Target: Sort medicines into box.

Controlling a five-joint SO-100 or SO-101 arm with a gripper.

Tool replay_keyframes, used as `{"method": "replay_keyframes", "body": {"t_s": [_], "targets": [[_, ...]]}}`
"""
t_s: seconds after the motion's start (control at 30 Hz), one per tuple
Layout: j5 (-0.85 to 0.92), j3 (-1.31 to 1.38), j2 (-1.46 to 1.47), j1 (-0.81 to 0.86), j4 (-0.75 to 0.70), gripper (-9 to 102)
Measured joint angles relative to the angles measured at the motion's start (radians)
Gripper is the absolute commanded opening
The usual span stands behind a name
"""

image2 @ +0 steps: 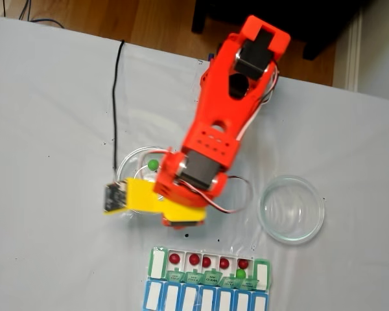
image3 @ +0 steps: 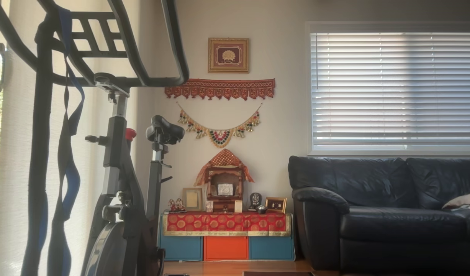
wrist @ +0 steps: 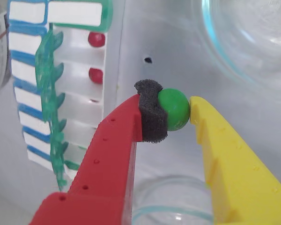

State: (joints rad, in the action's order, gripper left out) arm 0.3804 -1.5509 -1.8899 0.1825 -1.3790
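Note:
In the wrist view my gripper (wrist: 172,110) is shut on a bright green ball (wrist: 175,108), pinched between the black foam pad on the red finger (wrist: 152,117) and the yellow finger (wrist: 225,150), above the white table. The box (wrist: 79,110) lies to the left with its green lids open and dark red balls (wrist: 97,39) in its compartments. In the fixed view the box (image2: 157,262) sits at the bottom edge, with several red balls (image2: 194,259) in a row and one green ball (image2: 241,275). The orange arm (image2: 214,129) reaches down over a glass dish (image2: 126,162) that holds a green ball (image2: 153,164).
An empty clear glass dish (image2: 292,208) stands right of the arm; its rim (wrist: 225,51) shows at the bottom of the wrist view. A blue row of compartments (image2: 201,299) adjoins the box. A black cable (image2: 116,97) runs across the white table.

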Motion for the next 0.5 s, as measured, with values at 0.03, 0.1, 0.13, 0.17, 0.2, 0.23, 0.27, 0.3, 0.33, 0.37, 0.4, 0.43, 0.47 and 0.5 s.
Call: {"method": "replay_keyframes", "body": {"t_s": [0.03, 0.1, 0.13, 0.17, 0.2, 0.23, 0.27, 0.3, 0.33, 0.37, 0.4, 0.43, 0.47, 0.5], "targets": [[-0.018, 0.011, 0.000, -0.026, -0.015, 1], [-0.051, 0.040, 0.017, -0.071, -0.038, 1], [-0.074, 0.069, 0.044, -0.098, -0.051, 1], [-0.087, 0.091, 0.071, -0.117, -0.060, 1], [-0.104, 0.117, 0.104, -0.137, -0.067, 1], [-0.121, 0.144, 0.149, -0.160, -0.074, 1], [-0.137, 0.178, 0.199, -0.181, -0.077, 1], [-0.147, 0.199, 0.233, -0.195, -0.075, 1], [-0.155, 0.221, 0.268, -0.207, -0.077, 1], [-0.161, 0.252, 0.310, -0.219, -0.077, 1], [-0.166, 0.264, 0.330, -0.227, -0.077, 1], [-0.173, 0.278, 0.347, -0.233, -0.077, 1], [-0.178, 0.285, 0.356, -0.239, -0.077, 1], [-0.184, 0.298, 0.365, -0.244, -0.077, 1]]}}
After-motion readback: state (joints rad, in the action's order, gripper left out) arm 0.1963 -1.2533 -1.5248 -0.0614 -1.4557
